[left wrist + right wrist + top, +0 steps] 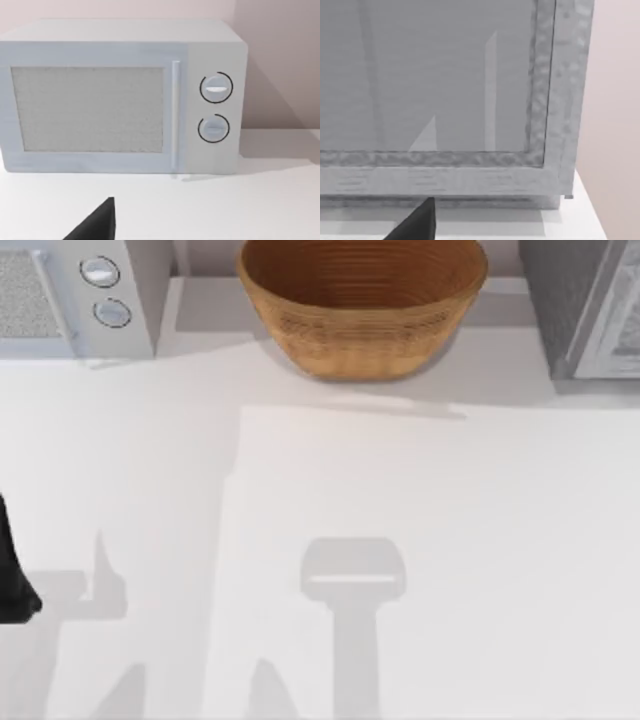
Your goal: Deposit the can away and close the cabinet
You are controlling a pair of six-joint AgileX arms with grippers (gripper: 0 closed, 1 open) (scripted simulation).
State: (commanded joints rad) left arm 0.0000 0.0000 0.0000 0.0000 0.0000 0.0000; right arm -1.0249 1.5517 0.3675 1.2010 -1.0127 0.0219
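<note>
The can is out of view. The grey cabinet [585, 310] stands at the table's far right corner. Its flat front panel with a mottled frame [470, 100] is close before the right wrist camera, and I cannot tell whether its door is ajar. A dark tip of my right gripper [417, 224] pokes in low, just short of the cabinet's base. My left arm [12, 575] is at the table's left edge. A dark tip of my left gripper [97, 224] faces the microwave from a distance.
A white microwave [125, 95] with two round dials sits at the far left corner [80, 290]. A large wicker basket [360, 310] stands at the far middle. The white table [400, 540] stretches across the front, crossed by arm shadows.
</note>
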